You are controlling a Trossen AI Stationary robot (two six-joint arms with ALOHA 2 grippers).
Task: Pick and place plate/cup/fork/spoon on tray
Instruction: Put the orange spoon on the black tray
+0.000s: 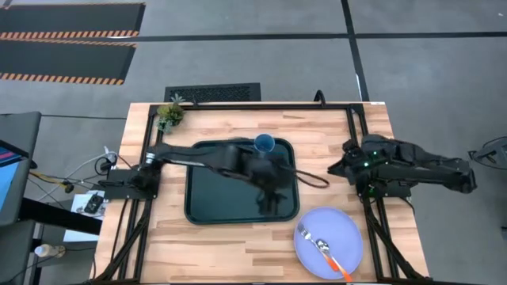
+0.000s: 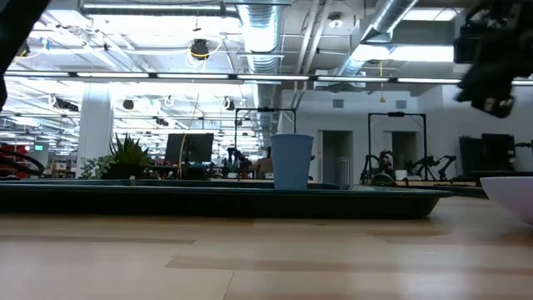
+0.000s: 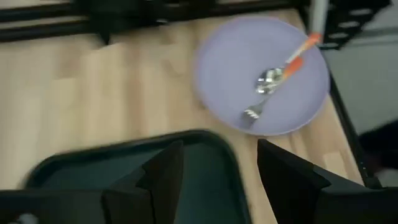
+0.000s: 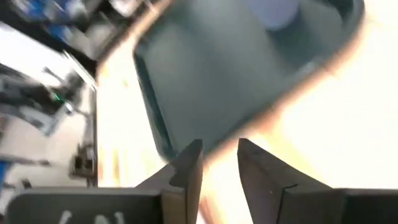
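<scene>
The dark green tray (image 1: 207,207) lies mid-table. The small blue cup (image 1: 264,143) stands upright inside it at its far right corner, and it also shows in the low view (image 2: 291,161). The lavender-blue plate (image 1: 342,229) rests on the table at the near right. On it lie the fork (image 1: 307,233) and the spoon (image 1: 322,245), their orange handles side by side toward the near edge. My left gripper (image 3: 217,177) is open and empty above the tray's near right corner, looking toward the plate (image 3: 230,56). My right gripper (image 4: 219,165) is open and empty, raised over the table's right side.
A small potted plant (image 1: 170,112) stands at the table's far left corner. Black frame rails run along the table's left and right sides (image 1: 358,127). Bare wood lies between the tray and the plate.
</scene>
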